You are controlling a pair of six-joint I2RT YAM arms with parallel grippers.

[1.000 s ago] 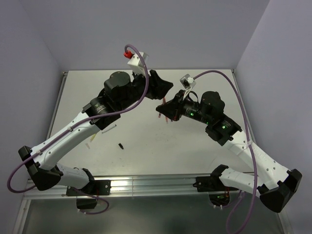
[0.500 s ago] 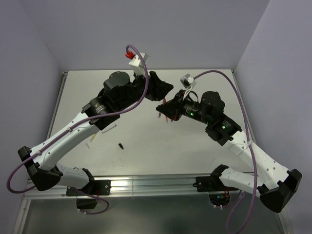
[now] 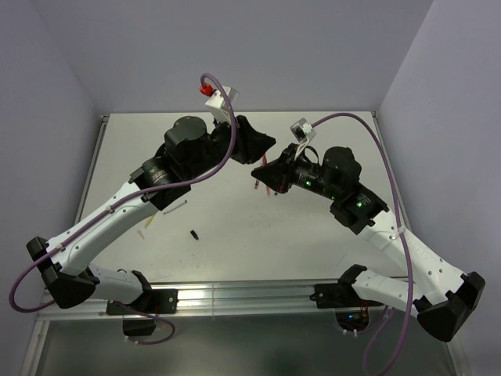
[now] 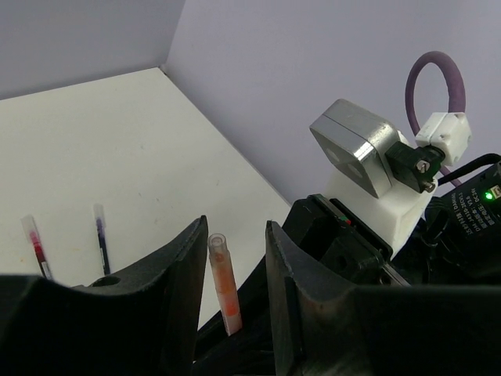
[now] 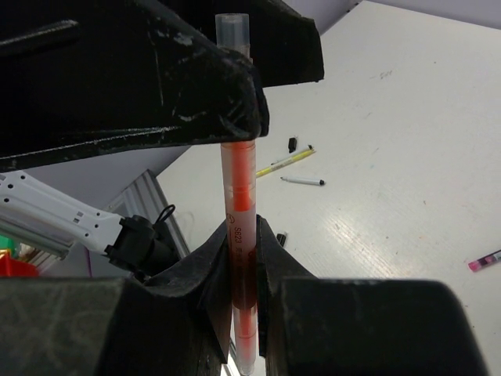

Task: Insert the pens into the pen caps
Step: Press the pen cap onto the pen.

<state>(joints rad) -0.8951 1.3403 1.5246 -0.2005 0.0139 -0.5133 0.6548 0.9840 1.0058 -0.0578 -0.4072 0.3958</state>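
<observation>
Jaws over the table (image 3: 235,251) differ: the right gripper (image 5: 241,235) clenches an upright orange pen (image 5: 238,188), while the left gripper (image 4: 235,231) stands parted around that pen's clear tip, gaps either side. At 8 o'clock from them lies a black cap (image 3: 193,233).

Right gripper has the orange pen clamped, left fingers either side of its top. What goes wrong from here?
1. The clear cap on the orange pen sits off-centre between the left gripper's fingers; one would likely touch first and lever the pen sideways.
2. The right gripper clamps the pen well away from the cap, so a side push may tilt it.
3. Both grippers sit very close in the top view; they might collide.
</observation>
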